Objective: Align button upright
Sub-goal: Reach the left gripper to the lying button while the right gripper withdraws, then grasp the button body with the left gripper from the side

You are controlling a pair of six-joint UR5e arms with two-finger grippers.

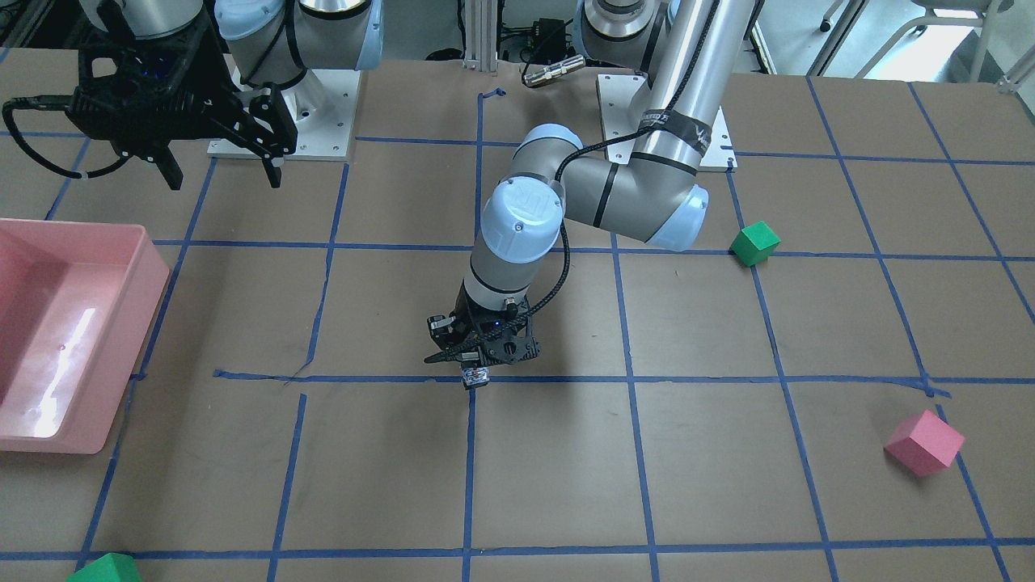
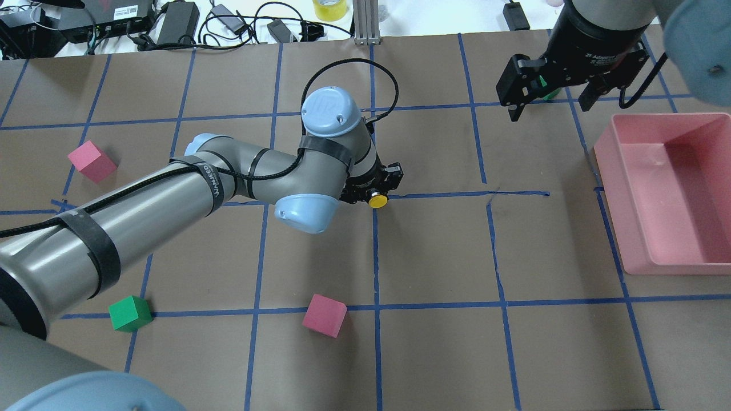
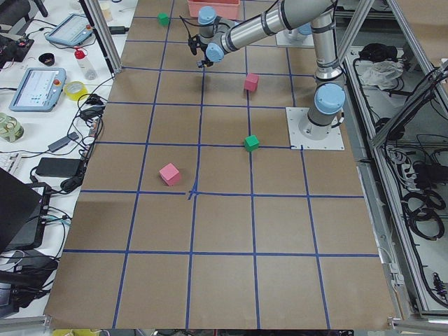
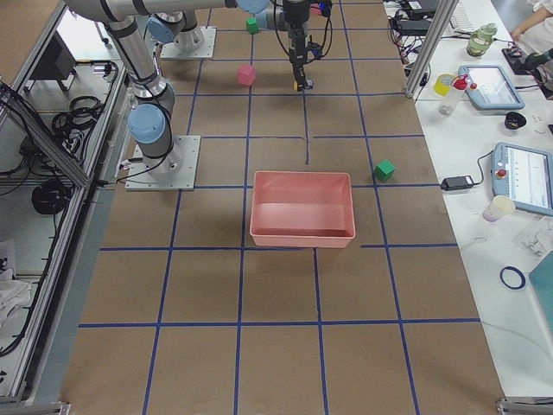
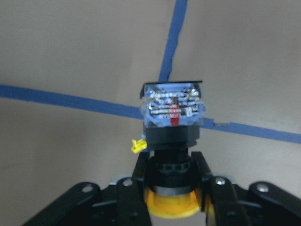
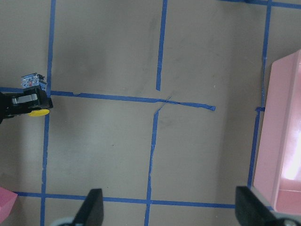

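Observation:
The button has a yellow cap, a black body and a whitish base block with a label. My left gripper is shut on its black body. The cap points back toward the robot and the base block points toward the front camera. In the front view the gripper hangs straight down, with the base block at a blue tape crossing; I cannot tell if it touches the paper. From overhead the yellow cap shows beside the gripper. My right gripper is open and empty, high near the pink bin.
A pink bin stands at the robot's right side of the table. Pink cubes and a green cube lie on the left half. Another green cube lies at the far edge.

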